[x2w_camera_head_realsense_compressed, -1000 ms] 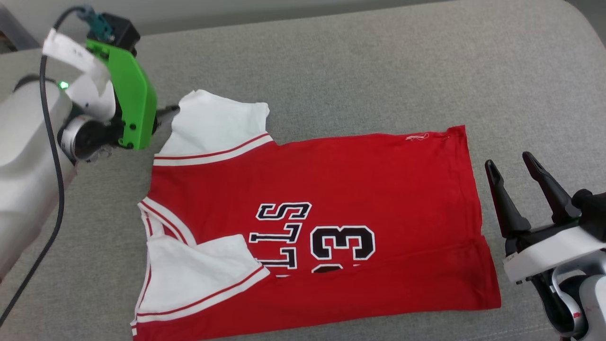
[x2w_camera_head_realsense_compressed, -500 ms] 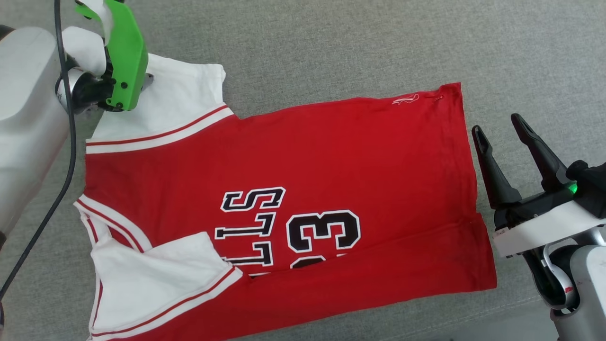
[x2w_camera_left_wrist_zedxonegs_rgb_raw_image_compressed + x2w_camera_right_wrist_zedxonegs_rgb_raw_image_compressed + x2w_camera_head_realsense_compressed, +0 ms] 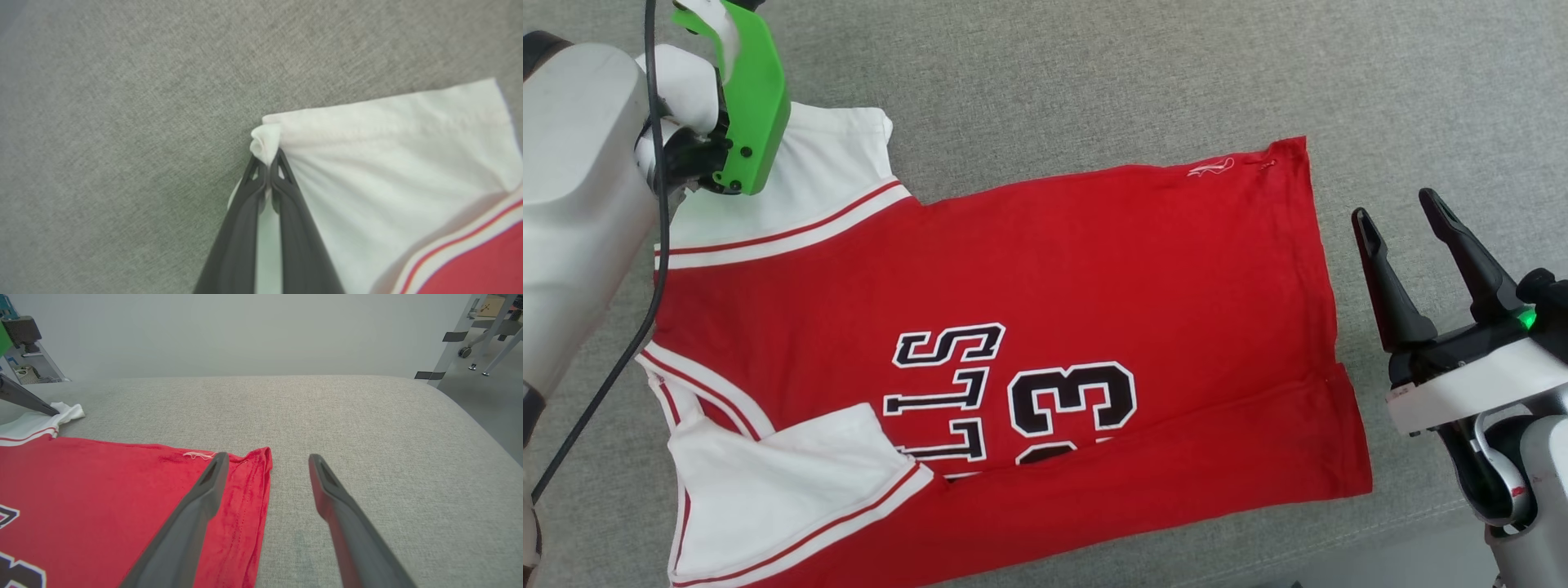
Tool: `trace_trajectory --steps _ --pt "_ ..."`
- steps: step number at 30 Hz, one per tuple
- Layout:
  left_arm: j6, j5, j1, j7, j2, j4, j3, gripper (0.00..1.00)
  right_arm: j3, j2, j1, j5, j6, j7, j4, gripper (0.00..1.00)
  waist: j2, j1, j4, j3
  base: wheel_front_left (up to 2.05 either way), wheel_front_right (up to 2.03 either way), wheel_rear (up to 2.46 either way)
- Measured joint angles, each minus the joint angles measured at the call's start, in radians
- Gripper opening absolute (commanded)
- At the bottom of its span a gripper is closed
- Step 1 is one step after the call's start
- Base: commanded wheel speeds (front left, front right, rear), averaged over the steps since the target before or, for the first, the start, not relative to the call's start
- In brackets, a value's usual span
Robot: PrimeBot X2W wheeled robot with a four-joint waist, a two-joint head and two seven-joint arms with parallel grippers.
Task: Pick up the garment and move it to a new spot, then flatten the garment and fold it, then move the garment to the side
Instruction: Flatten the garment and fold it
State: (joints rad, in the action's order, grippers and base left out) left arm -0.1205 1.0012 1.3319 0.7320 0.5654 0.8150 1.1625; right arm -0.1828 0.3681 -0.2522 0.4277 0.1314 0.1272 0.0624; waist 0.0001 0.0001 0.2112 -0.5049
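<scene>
The garment [image 3: 1054,269], a red jersey with white sleeves, striped trim and black lettering with a 23, lies on the grey cushioned surface [image 3: 1111,73] with its near side and near sleeve folded over the front. My left gripper [image 3: 267,161] is shut on the bunched outer corner of the far white sleeve [image 3: 388,163], at the garment's upper left in the head view. Its green wrist mount [image 3: 752,98] covers the fingers there. My right gripper [image 3: 1395,208] stands open just right of the red hem, holding nothing. In the right wrist view the hem's far corner [image 3: 261,455] lies between its fingers [image 3: 196,506].
The grey surface extends well beyond the garment toward the back and right [image 3: 347,412]. Its front edge [image 3: 1388,531] runs near my right arm. Table legs and a caster [image 3: 463,351] stand off the far right corner, a wall behind.
The left gripper has closed on the sleeve corner it was reaching. The head camera has tilted, shifting the whole picture. The right gripper stays open beside the hem.
</scene>
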Motion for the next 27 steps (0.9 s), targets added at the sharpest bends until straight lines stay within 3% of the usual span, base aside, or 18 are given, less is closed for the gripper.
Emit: trace_trajectory --steps 5,8,12,18,21,27 --pt "-0.003 -0.017 -0.016 -0.062 -0.010 0.009 0.020 0.00 0.014 0.036 -0.022 0.000 0.000 -0.022 0.008 1.00 0.0000 0.0000 -0.014 0.031 0.00 0.00 0.00" --pt "-0.004 -0.026 -0.032 -0.113 -0.017 0.003 0.030 0.00 0.004 0.093 -0.061 0.018 0.000 -0.081 0.013 1.00 0.0000 0.0000 -0.028 0.058 0.00 0.00 0.00" --pt "-0.005 -0.011 -0.046 -0.177 -0.038 -0.028 0.028 0.00 -0.077 0.214 -0.138 0.087 0.000 -0.236 0.013 1.00 0.0000 -0.0001 -0.058 0.095 0.00 0.00 0.00" --pt "-0.007 -0.001 -0.060 -0.230 -0.051 -0.094 0.055 0.00 -0.285 0.400 -0.292 0.255 0.000 -0.593 -0.010 1.00 0.0000 -0.0001 -0.118 0.136 0.00 0.00 0.00" --pt "-0.007 0.002 -0.061 -0.249 -0.053 -0.123 0.067 0.00 -0.369 0.450 -0.381 0.320 0.000 -0.750 -0.046 1.00 0.0000 -0.0001 -0.150 0.149 0.00 0.00 0.00" --pt "-0.007 0.003 -0.059 -0.280 -0.063 -0.158 0.082 0.00 -0.478 0.460 -0.516 0.357 0.000 -0.900 -0.164 1.00 0.0000 -0.0001 -0.203 0.153 0.00 0.00 0.00"
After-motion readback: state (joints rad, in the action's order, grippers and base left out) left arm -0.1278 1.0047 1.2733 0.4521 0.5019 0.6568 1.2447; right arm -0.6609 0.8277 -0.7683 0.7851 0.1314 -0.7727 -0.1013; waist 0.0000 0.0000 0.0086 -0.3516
